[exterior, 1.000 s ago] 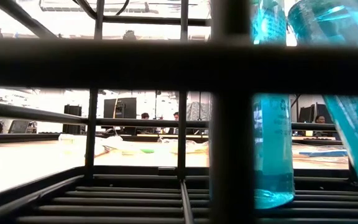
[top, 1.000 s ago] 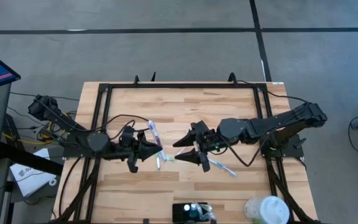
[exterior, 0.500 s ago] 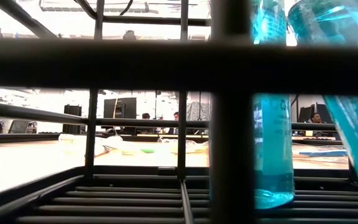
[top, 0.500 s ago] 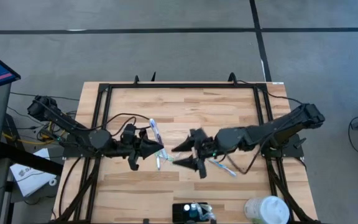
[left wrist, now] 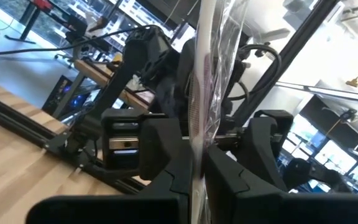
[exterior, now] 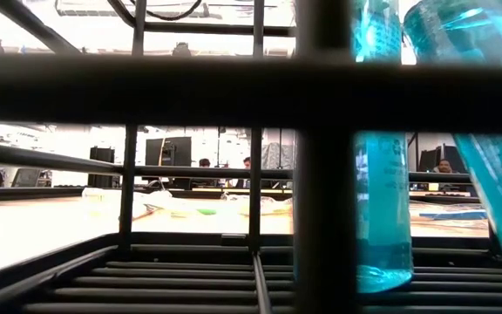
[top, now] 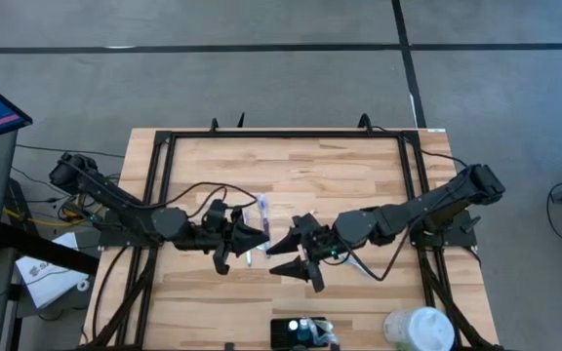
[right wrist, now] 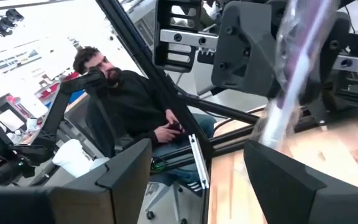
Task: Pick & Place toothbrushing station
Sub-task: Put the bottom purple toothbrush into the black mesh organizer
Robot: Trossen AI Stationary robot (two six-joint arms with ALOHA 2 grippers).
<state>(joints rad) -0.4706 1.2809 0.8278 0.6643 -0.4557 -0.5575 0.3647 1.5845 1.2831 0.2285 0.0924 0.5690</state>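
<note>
A toothbrush in clear wrap (top: 260, 210) is up off the wooden table near its middle, with my left gripper (top: 260, 237) shut on it. In the left wrist view the toothbrush (left wrist: 202, 74) rises from between the fingers. My right gripper (top: 285, 258) stands open just right of the brush and faces it. In the right wrist view its fingers (right wrist: 123, 177) frame the toothbrush (right wrist: 291, 81) without touching it. The toothbrushing station (top: 283, 333), a low black box, sits at the table's near edge. My left gripper pinches the wrapped toothbrush's handle (left wrist: 199, 146) between its two fingers. The fingers come about level from the table's left and lie across the brush. The brush is lifted clear of the table, one end toward the far edge.
A white round cup (top: 420, 330) stands at the near right corner. Another toothbrush (top: 357, 264) lies on the table under my right arm. A black frame (top: 291, 135) rims the table. The low view looks through black bars (exterior: 321, 174) past blue bottles (exterior: 382, 201). A person (right wrist: 135, 106) sits beyond the table.
My left gripper has carried the toothbrush a little toward the table's right edge, still shut on it. My right gripper has moved down and toward the near edge, closing in on the brush, and has stayed open.
</note>
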